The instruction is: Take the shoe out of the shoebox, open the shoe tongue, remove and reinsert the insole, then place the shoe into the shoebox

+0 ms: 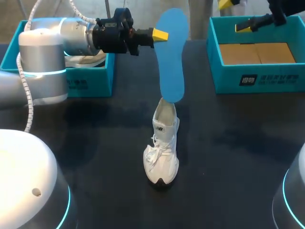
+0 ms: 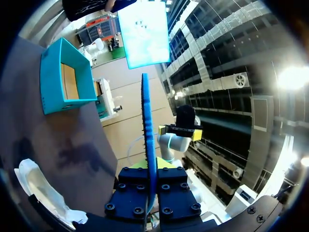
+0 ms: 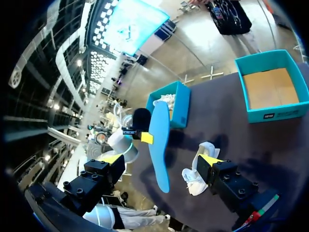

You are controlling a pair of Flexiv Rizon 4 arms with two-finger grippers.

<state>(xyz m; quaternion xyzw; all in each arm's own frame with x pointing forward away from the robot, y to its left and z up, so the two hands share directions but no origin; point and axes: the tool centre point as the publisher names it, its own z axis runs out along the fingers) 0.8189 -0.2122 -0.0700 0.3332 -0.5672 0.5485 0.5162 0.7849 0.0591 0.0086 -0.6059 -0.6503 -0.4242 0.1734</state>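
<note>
**Insole poised over shoe; reinsertion not yet made**

The shoe [image 1: 162,152] is noted nearest, upright on the tabletop [image 1: 238,143], toe toward the robot and outside both boxes. The insole [image 1: 171,57] is held roughly flat, high over the table, with its near tip well clear of the shoe. The left gripper [image 1: 160,34] is clamped on the insole's far part from the side. The right gripper [image 3: 160,159] is spread wide and empty, over the far right shoebox [image 1: 257,78].

Risks, as judged:
- The shoe is braced by nothing, so it could be tipped or shoved by a downward press.
- The insole is gripped far from its near tip, so it could be bent, or caught on the heel collar or tongue.

A second shoebox [image 1: 88,83] is seen far left behind the left arm, with white contents inside. The right shoebox's near wall would have to be cleared on the shoe's return.
</note>
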